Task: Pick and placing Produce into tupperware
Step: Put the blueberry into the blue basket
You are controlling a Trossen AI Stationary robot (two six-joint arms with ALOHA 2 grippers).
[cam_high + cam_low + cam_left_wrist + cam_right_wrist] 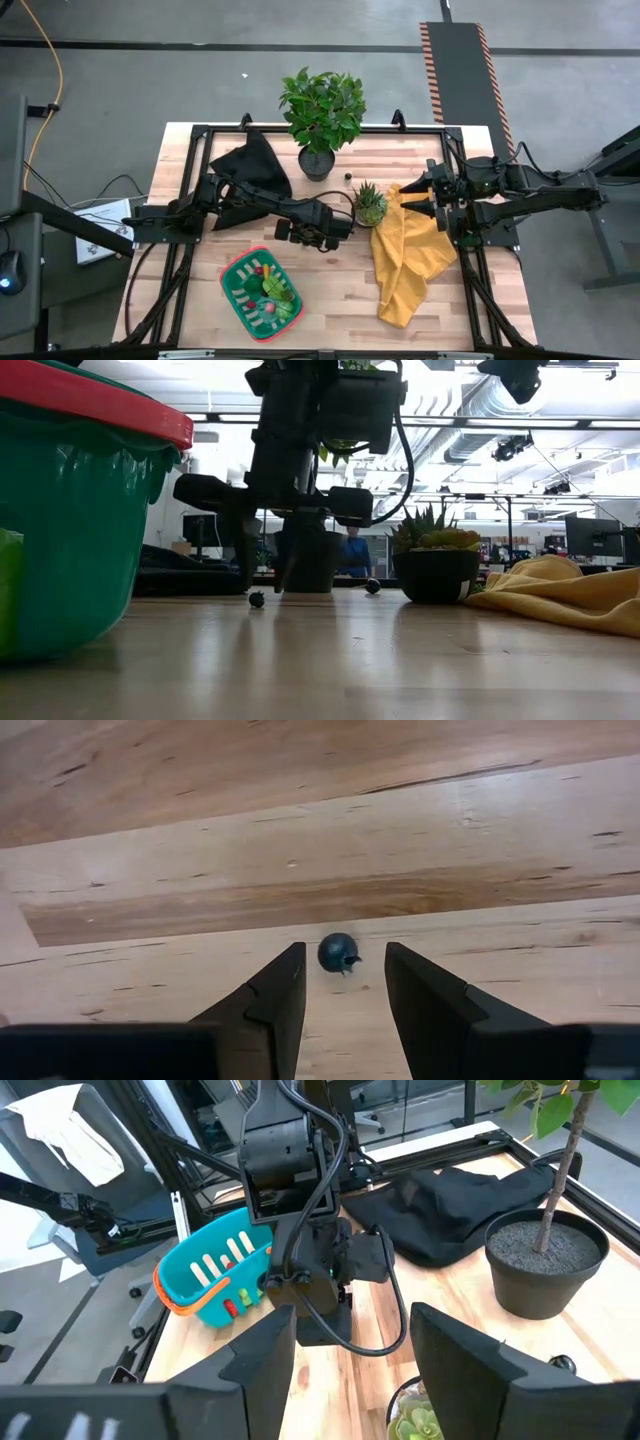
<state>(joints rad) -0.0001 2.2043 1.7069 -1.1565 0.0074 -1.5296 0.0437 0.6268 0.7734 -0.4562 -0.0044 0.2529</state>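
My left claw (340, 1005) hangs spread just short of the small dark berry (338, 952) at center frame on the counter (300, 840); closing off-center could roll it away.

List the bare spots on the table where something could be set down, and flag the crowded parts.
Bare wood: the front strip between the tupperware and the yellow cloth, and the back right corner beyond the large potted plant. Crowded: mid-table, where the left claw hangs open over a small blue berry, beside the spiky plant and black cloth.
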